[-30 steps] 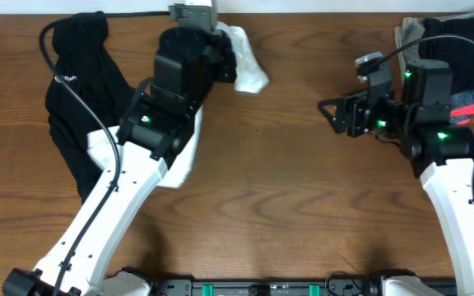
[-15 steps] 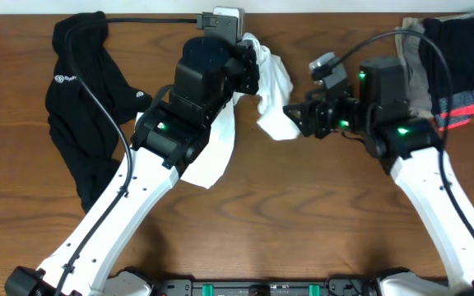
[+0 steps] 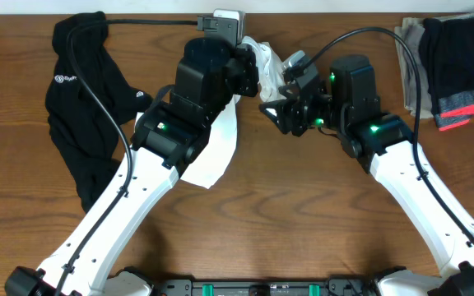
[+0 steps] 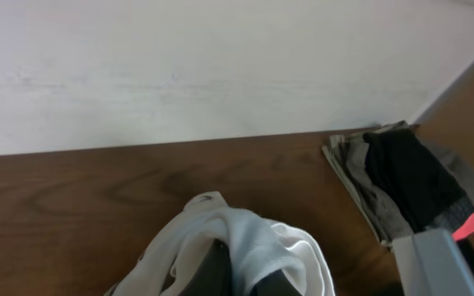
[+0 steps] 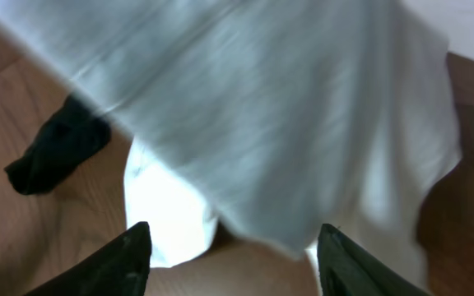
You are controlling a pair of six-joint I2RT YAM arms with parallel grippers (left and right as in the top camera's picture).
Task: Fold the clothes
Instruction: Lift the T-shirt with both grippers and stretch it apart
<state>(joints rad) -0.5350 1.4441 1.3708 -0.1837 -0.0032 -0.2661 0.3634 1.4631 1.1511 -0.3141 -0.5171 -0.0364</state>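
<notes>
While left gripper (image 3: 249, 70) is pinching bunched top of white T-shirt (image 3: 220, 152) up off table (image 3: 303, 214) near far edge, rest of cloth is trailing down toward robot's side, long axis running far-to-near. Right gripper (image 3: 270, 111) is hovering just beside it, shirt lying directly ahead of fingers (image 5: 134, 256); jaws are standing apart, gripping nothing. Right arm is sitting nearer free hanging edge, so probably reaching for it next.

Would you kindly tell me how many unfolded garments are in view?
2: the white T-shirt, bunched in the left gripper at top centre, and the black garment at far left. Folded pile at right excluded. Others may be hidden.
</notes>
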